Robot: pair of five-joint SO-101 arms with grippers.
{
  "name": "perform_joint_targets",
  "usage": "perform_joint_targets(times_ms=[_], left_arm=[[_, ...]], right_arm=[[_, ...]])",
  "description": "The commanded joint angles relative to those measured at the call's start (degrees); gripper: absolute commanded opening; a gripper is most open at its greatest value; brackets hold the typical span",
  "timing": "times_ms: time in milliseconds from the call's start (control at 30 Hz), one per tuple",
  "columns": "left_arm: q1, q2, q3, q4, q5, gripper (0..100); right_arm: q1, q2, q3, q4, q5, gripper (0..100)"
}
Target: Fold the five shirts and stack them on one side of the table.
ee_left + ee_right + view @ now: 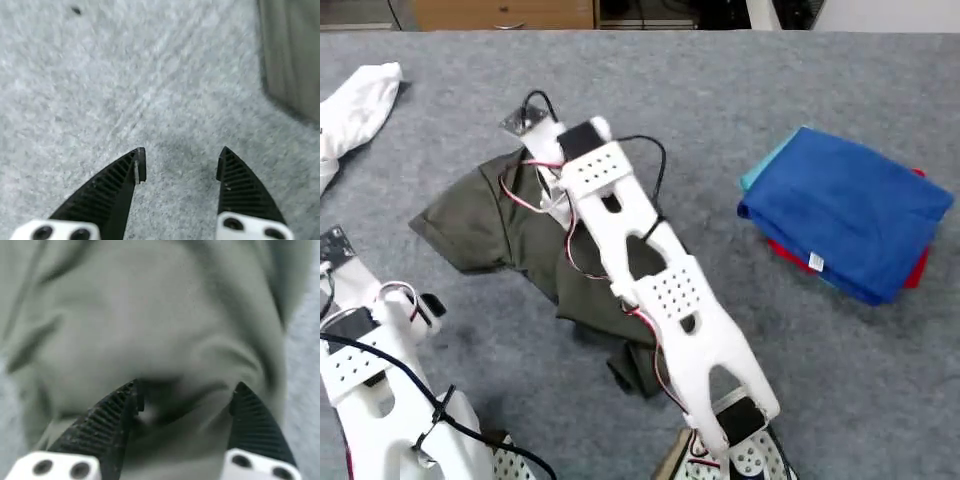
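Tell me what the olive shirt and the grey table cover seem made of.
Olive shirt: soft matte knit, probably cotton jersey; it slumps in loose rounded folds. Table cover: grey felt or short-pile carpet, judging by its fuzzy, fibrous, unshiny surface.

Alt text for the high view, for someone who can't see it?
The right arm extends over a crumpled olive-green shirt mid-table. A folded stack topped by a blue shirt sits right, a white shirt far left.
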Motion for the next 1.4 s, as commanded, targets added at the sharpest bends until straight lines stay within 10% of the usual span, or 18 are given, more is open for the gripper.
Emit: perform_joint_targets(times_ms=[0,200,667,1367], left_arm=[[-0.7,-0.3,2.5,-3.3,-0.2,23],[-0.4,-0.3,3.9,-4.3,-0.2,23],[-0.3,0.1,3.7,-4.3,-0.3,23],[3.7,0.2,3.5,-4.0,-0.2,24]], right_arm=[[3.9,4.2,-7.8,-1.3,-1.0,22.8],[7.9,6.7,-13.9,1.9,-0.8,0.0],[20.7,-7.1,-16.7,3.9,-1.0,0.5],[24.0,-54.9,62.6,3.7,0.4,1.3]])
